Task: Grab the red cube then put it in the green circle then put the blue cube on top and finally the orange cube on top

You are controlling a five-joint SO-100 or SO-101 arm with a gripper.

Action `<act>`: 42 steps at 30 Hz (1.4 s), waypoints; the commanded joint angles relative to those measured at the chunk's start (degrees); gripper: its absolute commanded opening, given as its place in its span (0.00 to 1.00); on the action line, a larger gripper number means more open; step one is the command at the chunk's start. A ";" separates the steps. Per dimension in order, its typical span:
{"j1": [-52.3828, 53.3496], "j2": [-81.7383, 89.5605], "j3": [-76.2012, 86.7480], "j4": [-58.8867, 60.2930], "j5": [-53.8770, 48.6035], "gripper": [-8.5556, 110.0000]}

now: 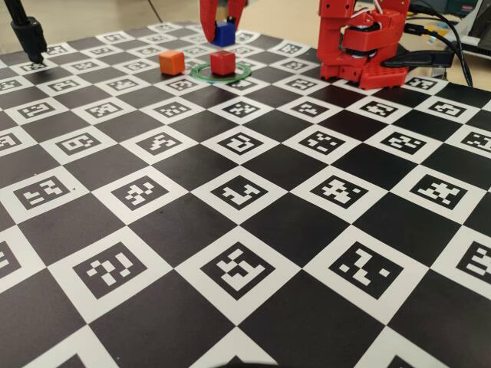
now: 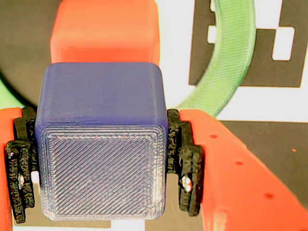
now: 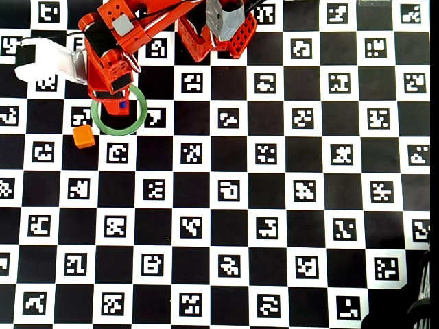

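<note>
**Wrist view: blue cube carried above the red cube**

Wrist view shows the blue cube (image 2: 102,144) clamped between the black pads (image 2: 185,163) of the gripper (image 2: 102,163), which presses on two opposite faces so the cube hangs level for stacking. Directly beyond it lies the red cube (image 2: 106,31), with an arc of the green circle (image 2: 226,62) to its right. In the fixed view the red cube (image 1: 222,63) sits inside the green circle (image 1: 221,73) on the surface (image 1: 245,230), already placed as the stack's base, and the blue cube (image 1: 224,33) hangs above and slightly behind it. The orange cube (image 1: 172,62) waits just left of the circle, clear of it, presumably last in turn.
</note>
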 commanded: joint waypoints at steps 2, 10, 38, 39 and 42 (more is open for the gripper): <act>0.53 0.53 -0.26 -1.23 -0.18 0.15; 0.53 0.09 0.26 -1.58 -0.18 0.15; 0.53 -0.70 1.41 -2.37 -0.97 0.28; 0.53 -0.70 1.41 -2.37 -0.97 0.30; 0.62 -0.70 1.41 -2.90 -0.35 0.36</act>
